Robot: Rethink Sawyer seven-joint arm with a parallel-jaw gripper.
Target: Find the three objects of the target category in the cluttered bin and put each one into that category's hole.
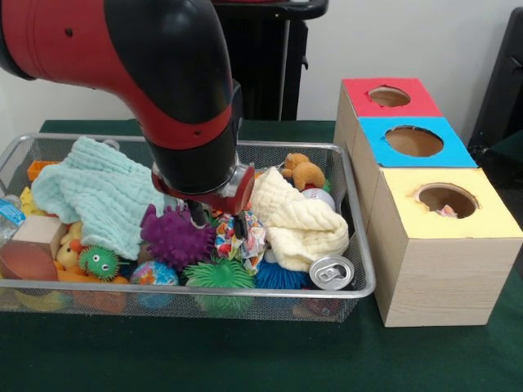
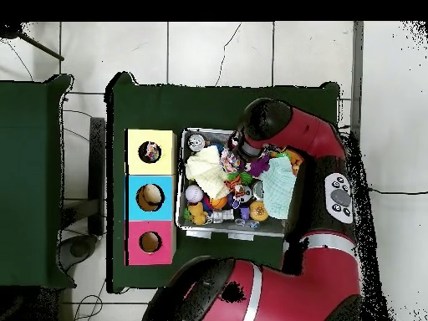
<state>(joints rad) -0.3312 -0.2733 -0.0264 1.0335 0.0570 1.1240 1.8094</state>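
I find the gripper lowered into the wire bin, its tips among the clutter between the purple spiky ball and the patterned fabric piece; it is open. The yellow box, blue box and red box stand in a row just beside the bin on the green tabletop, and something small lies in the yellow box's hole.

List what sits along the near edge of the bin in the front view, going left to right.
Small green spiky ball with eyes → multicoloured ball → green spiky ball → blue spiky ball → silver can, then the yellow-topped box outside the bin.
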